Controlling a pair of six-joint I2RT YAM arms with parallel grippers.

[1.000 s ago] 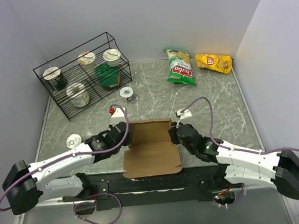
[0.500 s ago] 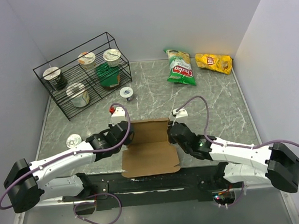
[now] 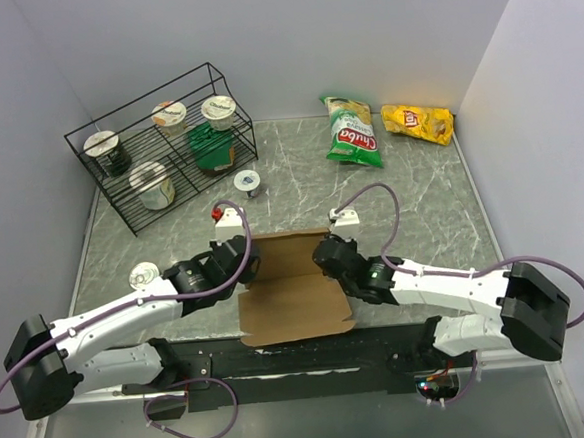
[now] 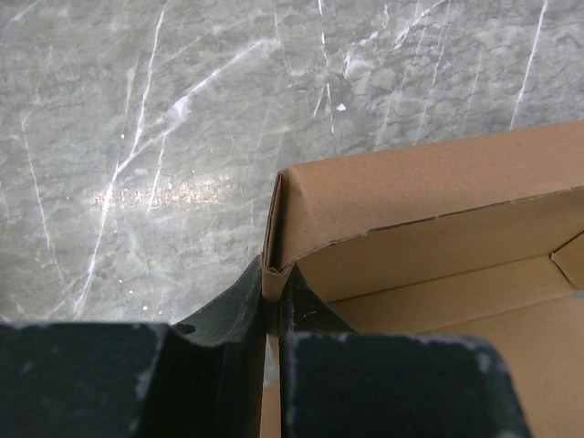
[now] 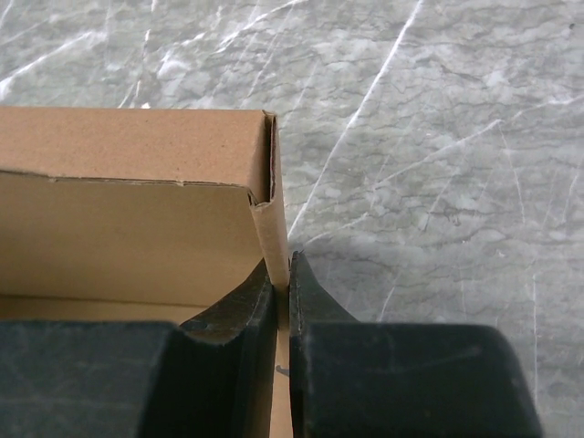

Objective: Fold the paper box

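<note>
Plain brown corrugated cardboard box [image 3: 296,304] at lower centre, left wall pinched by left gripper [image 4: 271,287], right wall pinched by right gripper [image 5: 281,283]

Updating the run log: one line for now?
left gripper: shut on paper box side wall | right gripper: shut on opposite side wall

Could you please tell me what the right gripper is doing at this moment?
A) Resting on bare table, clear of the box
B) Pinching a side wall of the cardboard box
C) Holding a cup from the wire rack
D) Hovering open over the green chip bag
B: in the right wrist view, the right gripper has one finger on each face of an upright side wall of the paper box, closed against it.
</note>
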